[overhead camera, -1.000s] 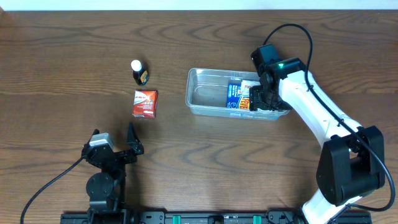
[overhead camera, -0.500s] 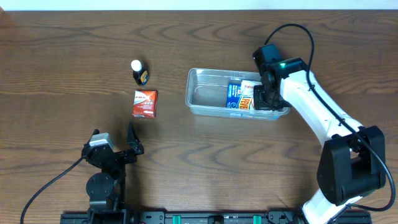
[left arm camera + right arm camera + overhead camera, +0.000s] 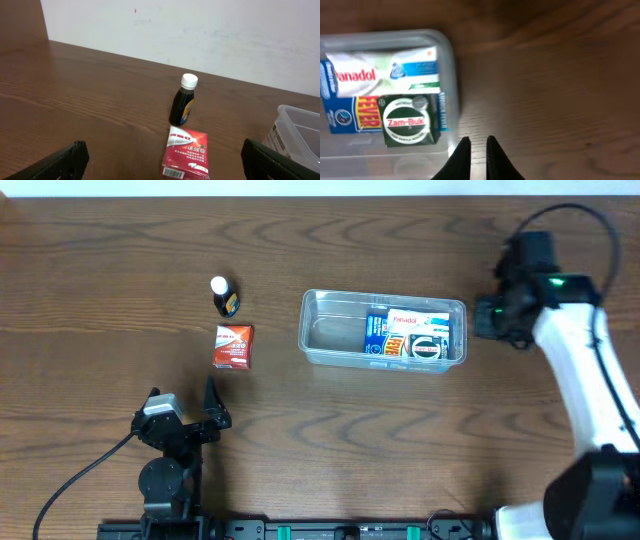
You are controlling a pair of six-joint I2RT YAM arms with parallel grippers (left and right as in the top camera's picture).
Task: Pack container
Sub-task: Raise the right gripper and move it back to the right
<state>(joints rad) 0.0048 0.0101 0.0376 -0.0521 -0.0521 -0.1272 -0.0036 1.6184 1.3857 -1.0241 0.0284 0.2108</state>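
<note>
- And there's the container (image 3: 330, 330), a clear rimmed tub sitting right of centre on the table. Its right half is already stocked with a Panadol box (image 3: 420, 321), a blue FEVER-lettered box (image 3: 382, 335) and a green Zam-Buk box (image 3: 430, 348) tucked together. The left half is bare.
- Just outside the tub's right wall hangs the right gripper (image 3: 476, 145), fingers pinched nearly together on nothing (only a sliver of gap shows in its wrist view).
- Over at the front-left, the left gripper (image 3: 162, 155) stands spread wide and empty, looking straight at what remains.
- Two pieces are waiting on the left, well apart from the tub: a red carton (image 3: 233, 345) lying flat, and just behind it a dark bottle (image 3: 222, 296) with a white cap, standing upright.
- The step in hand looks like fetching one of those two, and the left arm is the nearer.
- To do it well, come down squarely over the carton, close across its narrow sides, and set it in the bare left half.
- The bottle looks tippy, so grip it low on the body and don't nudge it sideways.
- The table (image 3: 100, 260) is dark wood grain. A plain white wall (image 3: 200, 30) rises behind, and a black rail (image 3: 320, 530) runs along the front edge.
</note>
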